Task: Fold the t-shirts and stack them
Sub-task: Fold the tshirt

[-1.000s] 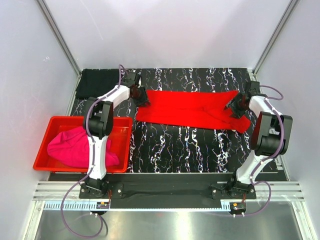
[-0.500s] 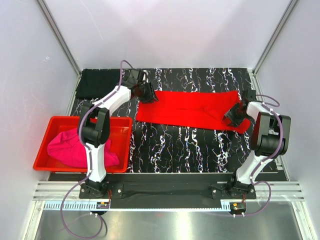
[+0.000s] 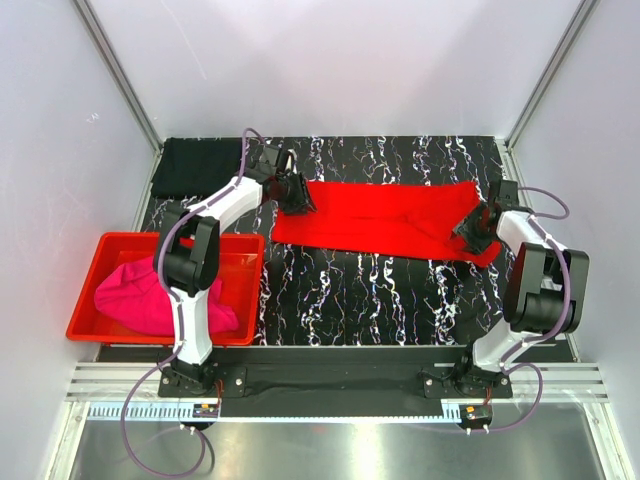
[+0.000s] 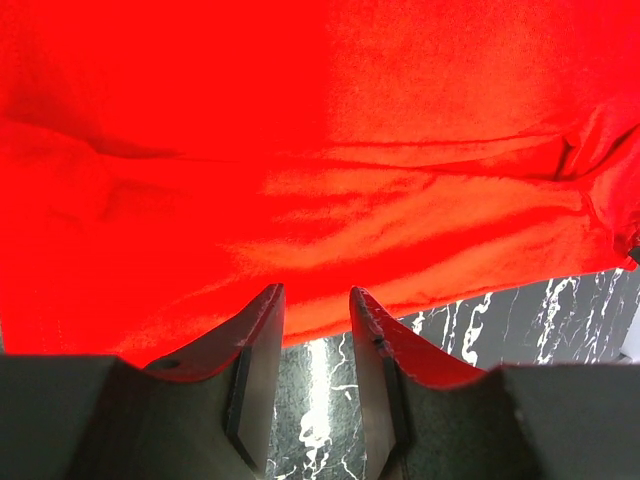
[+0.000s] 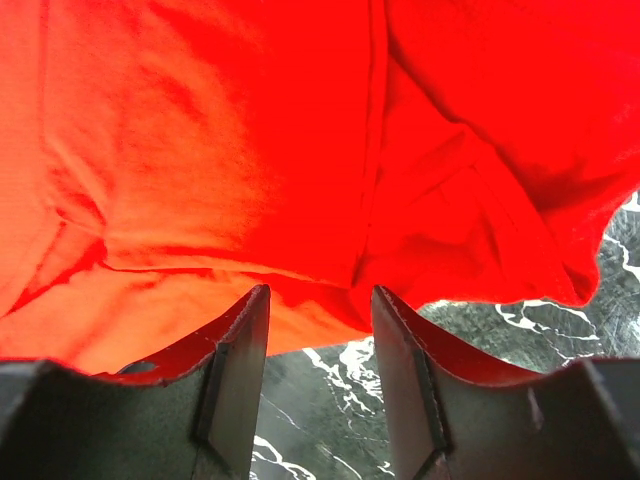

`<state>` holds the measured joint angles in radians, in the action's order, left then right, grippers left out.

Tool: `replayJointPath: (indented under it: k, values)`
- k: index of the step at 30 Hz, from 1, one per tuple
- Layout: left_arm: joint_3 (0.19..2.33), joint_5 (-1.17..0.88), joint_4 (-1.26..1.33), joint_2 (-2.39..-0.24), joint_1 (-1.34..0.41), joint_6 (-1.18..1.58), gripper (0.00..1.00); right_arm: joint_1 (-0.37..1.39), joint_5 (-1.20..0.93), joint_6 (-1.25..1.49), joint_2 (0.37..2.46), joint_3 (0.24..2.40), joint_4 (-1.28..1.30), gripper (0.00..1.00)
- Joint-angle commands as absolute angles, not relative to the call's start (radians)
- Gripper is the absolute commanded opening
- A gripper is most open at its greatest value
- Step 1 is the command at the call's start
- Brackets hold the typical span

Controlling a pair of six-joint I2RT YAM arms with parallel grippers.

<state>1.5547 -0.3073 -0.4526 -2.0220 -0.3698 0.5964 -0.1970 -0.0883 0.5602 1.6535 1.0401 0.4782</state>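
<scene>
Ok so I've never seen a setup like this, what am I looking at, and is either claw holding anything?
These are two robot arms bolted at the near edge of a black table. The wide picture looks down from above and behind them; the other two come from a camera on each wrist, showing that arm's own fingers. A red t-shirt lies spread across the table, a black t-shirt lies at the far left corner, and a pink t-shirt is bunched in a red bin. The left gripper is at the red t-shirt's left end, the right gripper at its right end. Both stand open at the cloth's edge, gripping nothing.
</scene>
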Motion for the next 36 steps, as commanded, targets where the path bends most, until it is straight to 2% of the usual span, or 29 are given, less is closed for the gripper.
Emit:
replayJointPath:
  k: [1,14,18,23,29,34,36]
  values:
    - [1.574,-0.341,-0.41,-1.973,-0.385,0.603,0.38,-0.189,-0.067,0.545,1.649,1.014,0.459,0.52]
    - [1.586,-0.331,-0.43,-1.98,-0.388,0.594,0.37,-0.189,-0.081,0.56,1.756,1.026,0.365,0.49]
    - [1.583,-0.33,-0.428,-1.98,-0.388,0.594,0.37,-0.189,-0.072,0.555,1.733,1.051,0.388,0.42]
    - [1.583,-0.333,-0.425,-1.982,-0.388,0.595,0.37,-0.189,-0.078,0.554,1.72,1.085,0.422,0.38]
    - [1.585,-0.339,-0.423,-1.987,-0.391,0.598,0.37,-0.19,-0.107,0.558,1.753,1.101,0.417,0.26]
    - [1.588,-0.344,-0.42,-1.988,-0.396,0.601,0.37,-0.189,-0.121,0.565,1.787,1.1,0.41,0.25]
    - [1.588,-0.348,-0.422,-1.987,-0.4,0.603,0.36,-0.189,-0.118,0.565,1.786,1.097,0.42,0.29]
